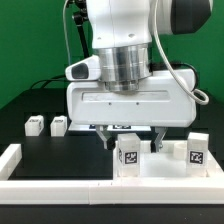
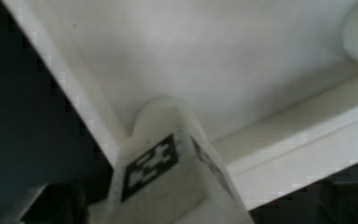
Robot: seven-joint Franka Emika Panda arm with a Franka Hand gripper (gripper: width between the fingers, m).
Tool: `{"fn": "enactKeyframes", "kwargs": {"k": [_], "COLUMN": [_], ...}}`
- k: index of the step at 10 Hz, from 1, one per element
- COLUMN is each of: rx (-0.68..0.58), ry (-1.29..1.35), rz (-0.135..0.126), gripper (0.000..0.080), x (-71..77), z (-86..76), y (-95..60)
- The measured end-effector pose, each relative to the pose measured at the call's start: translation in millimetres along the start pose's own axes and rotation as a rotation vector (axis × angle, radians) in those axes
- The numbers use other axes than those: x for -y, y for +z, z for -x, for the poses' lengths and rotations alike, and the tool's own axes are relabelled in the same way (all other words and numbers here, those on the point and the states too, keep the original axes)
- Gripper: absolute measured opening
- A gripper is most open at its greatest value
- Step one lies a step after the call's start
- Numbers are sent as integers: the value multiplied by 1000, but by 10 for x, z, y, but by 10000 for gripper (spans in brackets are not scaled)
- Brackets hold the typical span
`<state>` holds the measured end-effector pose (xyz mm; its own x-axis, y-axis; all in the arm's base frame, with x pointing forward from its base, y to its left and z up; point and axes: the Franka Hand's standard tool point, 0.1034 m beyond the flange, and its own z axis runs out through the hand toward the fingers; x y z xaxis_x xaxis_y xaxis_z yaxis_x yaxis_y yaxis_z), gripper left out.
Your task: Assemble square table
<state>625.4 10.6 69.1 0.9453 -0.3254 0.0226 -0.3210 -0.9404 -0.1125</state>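
Observation:
The white square tabletop lies near the front, below the gripper, and fills most of the wrist view. One white tagged leg stands upright on it, seen close up in the wrist view. My gripper is lowered over this leg with its two fingers spread well apart on either side, open and not pressing it; in the wrist view the gripper shows only as dark finger edges. Two more legs lie on the black table at the exterior view's left. Another leg stands at the right.
A long white border rail runs along the front and turns up the exterior view's left side. The black table shows between the left legs and the tabletop. The arm's broad white body hides what lies behind the gripper.

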Motion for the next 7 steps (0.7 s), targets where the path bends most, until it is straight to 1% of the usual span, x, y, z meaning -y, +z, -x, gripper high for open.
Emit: {"fn": "enactKeyframes", "kwargs": {"k": [2, 3, 4, 5, 6, 7], "rx": [-2, -23, -22, -22, -21, -21], "ry": [-169, -162, -128, -128, -94, 16], "rz": [4, 7, 7, 7, 5, 2], "gripper": [649, 649, 563, 426, 426, 289], "x": [-80, -83, -86, -89, -86, -83], "z": [-27, -51, -47, -48, -47, -45], "y": [-5, -9, -3, -2, -1, 1]}}
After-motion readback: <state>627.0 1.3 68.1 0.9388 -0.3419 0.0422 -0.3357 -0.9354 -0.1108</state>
